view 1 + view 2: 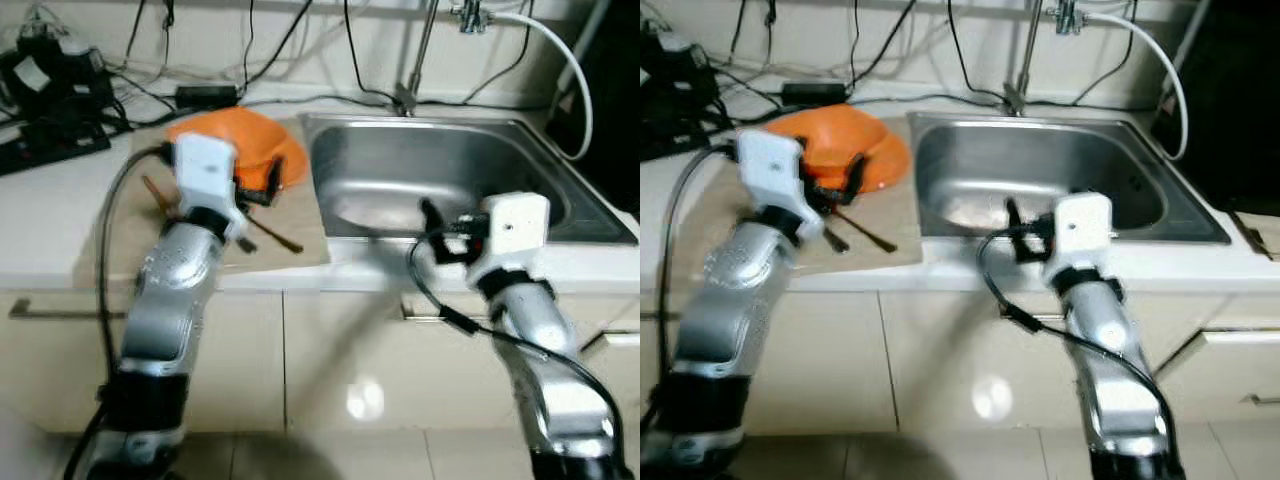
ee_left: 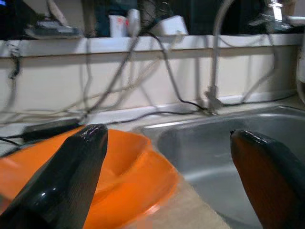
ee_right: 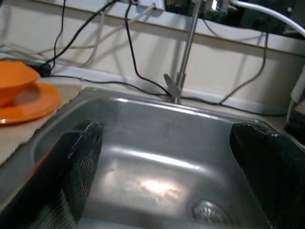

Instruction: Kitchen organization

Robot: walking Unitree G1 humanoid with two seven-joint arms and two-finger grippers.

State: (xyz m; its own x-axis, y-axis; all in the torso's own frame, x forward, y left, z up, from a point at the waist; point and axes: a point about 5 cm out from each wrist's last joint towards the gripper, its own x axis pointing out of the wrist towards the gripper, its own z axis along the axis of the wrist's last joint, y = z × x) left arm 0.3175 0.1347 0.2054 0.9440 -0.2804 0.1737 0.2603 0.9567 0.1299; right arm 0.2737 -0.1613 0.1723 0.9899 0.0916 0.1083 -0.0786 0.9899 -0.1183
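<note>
Pale cabinets (image 1: 300, 350) stand under a white counter (image 1: 60, 215), on glossy tiled floor (image 1: 330, 455).

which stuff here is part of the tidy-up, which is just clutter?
Job: orange bowl on orange plate, cutlery, mat, sink, left claw, right claw.
Clutter: cables, black adapter, tap, white hose.

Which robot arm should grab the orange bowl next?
Probably the left. The left gripper hangs open right at the orange bowl on the counter mat, while the right gripper sits open over the sink's front edge, farther away.
</note>
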